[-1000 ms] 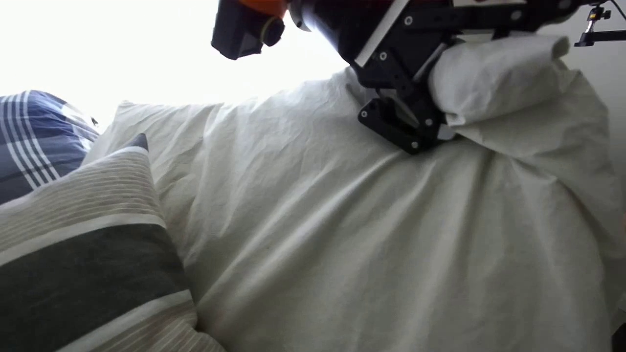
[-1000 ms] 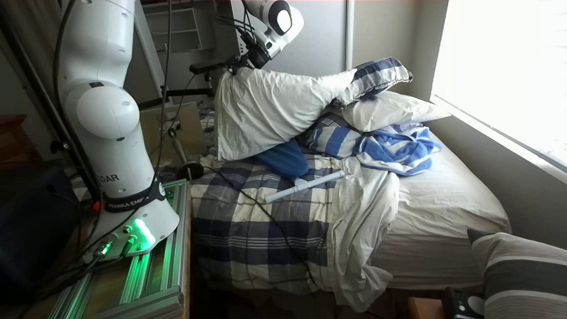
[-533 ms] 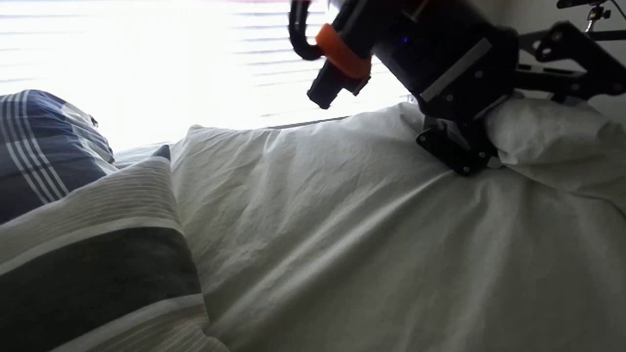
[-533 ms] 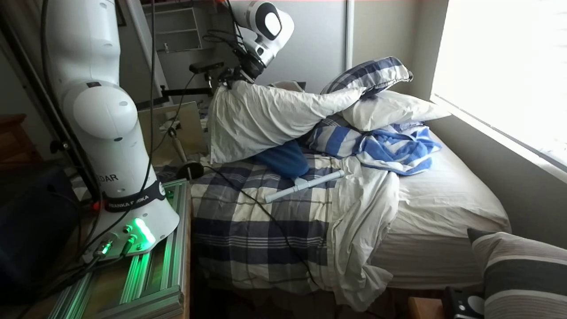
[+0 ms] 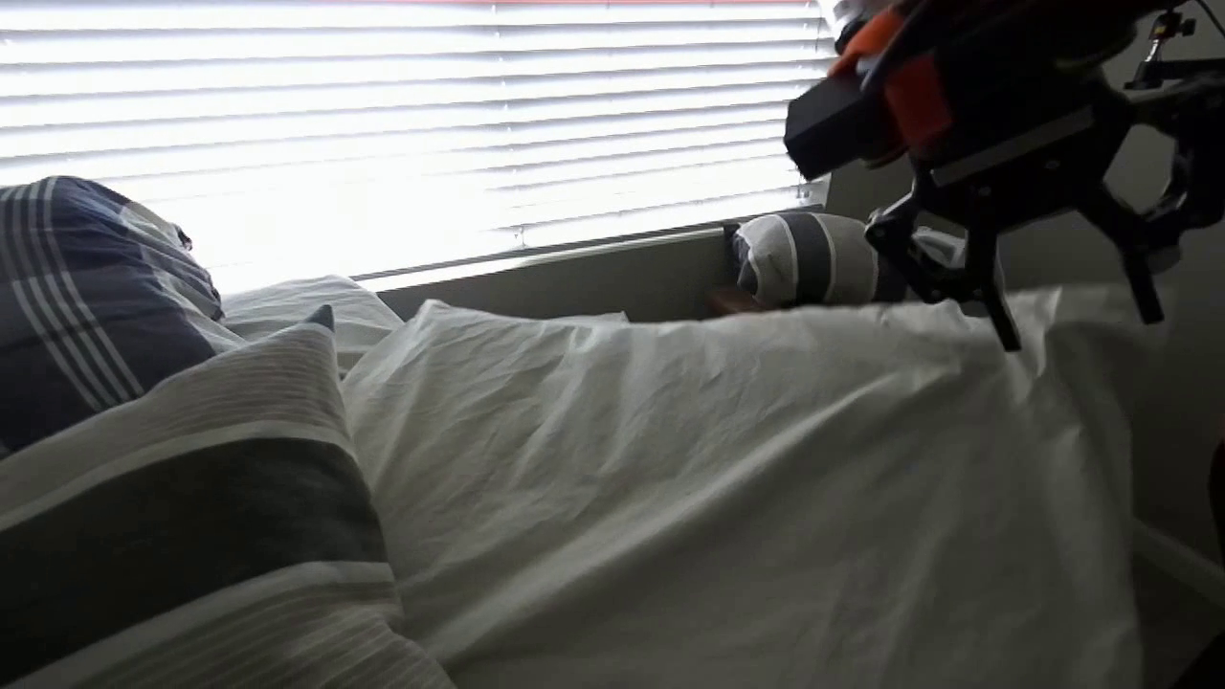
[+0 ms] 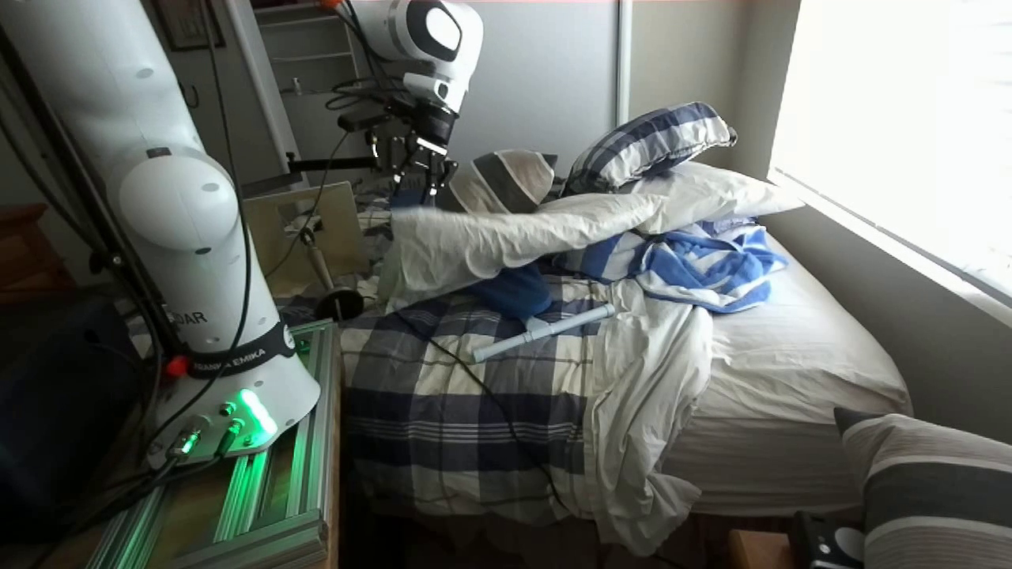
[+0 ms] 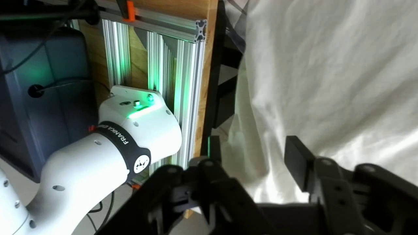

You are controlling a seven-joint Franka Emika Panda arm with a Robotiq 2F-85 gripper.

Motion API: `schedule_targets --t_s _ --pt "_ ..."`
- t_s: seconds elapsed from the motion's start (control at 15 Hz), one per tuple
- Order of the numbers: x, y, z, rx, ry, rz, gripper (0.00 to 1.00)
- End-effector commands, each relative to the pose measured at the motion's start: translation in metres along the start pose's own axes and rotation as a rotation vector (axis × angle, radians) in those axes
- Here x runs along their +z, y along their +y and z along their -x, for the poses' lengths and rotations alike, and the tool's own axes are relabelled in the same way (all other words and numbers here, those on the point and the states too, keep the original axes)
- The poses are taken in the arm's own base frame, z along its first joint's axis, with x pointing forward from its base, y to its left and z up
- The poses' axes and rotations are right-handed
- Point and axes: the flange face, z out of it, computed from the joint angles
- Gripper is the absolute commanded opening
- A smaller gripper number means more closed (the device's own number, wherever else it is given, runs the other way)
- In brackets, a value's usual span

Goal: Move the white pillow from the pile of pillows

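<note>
Far left, my base [image 6: 237,399] sits on a metal frame [image 7: 189,107], presumably to steady my reach over the bed [image 6: 791,348]. Next come my jaws, spread and gripping nothing, just above the left end of the white pillow [image 6: 506,237]; its blurred edge suggests it is loose, free to settle. That pillow slopes across a blue object [image 6: 512,292], probably its prop, toward the pile of pillows [image 6: 688,190]. There the plaid pillow [image 6: 652,146] leans, likely borne by the pale pillow [image 6: 727,194] beneath, which the white one touches or merely overlaps; I cannot tell.
</note>
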Motion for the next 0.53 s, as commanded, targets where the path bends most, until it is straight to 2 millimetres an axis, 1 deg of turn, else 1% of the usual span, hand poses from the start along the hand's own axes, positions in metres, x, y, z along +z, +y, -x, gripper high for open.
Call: schedule_targets --t_s 0.0,0.13,0.2,0.47 --pt "-0.018 0.033 -0.029 -0.036 0.026 -0.18 0.88" --pt "-0.035 0.041 -0.029 -0.143 0.055 -0.216 0.98" --pt "-0.043 0.043 -0.028 -0.205 0.063 -0.215 1.0" --pt "-0.083 0.051 -0.016 -0.431 0.065 -0.255 1.0"
